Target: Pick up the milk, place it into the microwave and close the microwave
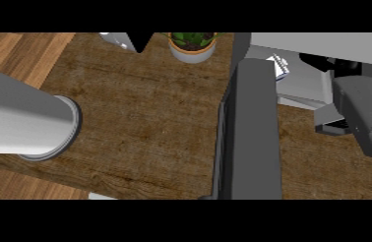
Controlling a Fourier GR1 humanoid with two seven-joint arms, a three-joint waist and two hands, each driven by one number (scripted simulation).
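A white-and-blue milk carton (280, 68) is seen within the light grey microwave (309, 91), beside its open dark door (251, 133). The black right hand (338, 65) is partly hidden, so its closure cannot be determined.

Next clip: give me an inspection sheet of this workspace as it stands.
Surface: brown wooden counter.
Job's things: microwave door open, seen edge-on; white-and-blue carton, likely the milk, just beyond it.
Clutter: potted plant at the far edge.
Grippers: left robot hand out of view; right robot hand partly visible by the microwave.
Cables: nothing seen.
Surroundings: lighter wood strip at left.
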